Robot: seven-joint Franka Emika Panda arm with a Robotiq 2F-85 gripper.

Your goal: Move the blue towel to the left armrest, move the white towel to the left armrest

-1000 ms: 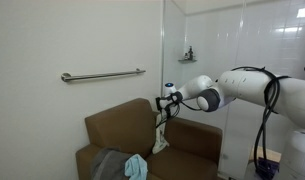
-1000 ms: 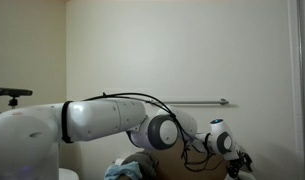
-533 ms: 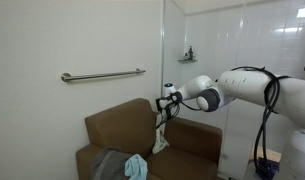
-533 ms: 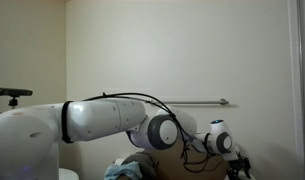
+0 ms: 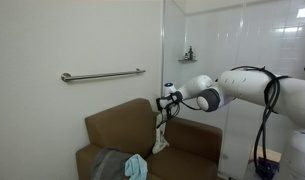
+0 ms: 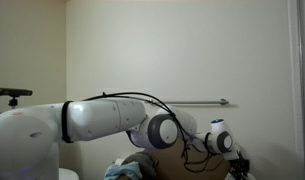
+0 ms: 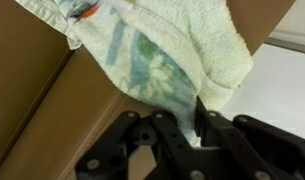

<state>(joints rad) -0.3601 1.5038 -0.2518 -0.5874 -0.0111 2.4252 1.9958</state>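
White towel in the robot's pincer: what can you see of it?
The white towel looks like thick terry cloth, cream-white, with a faded green and blue print and a bit of orange at one edge. The pincer pinches one end. In an exterior view the towel lies crumpled on the brown armchair.

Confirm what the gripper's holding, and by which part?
The gripper holds the white towel, pinched by its upper end; the rest lies draped on the brown armchair.
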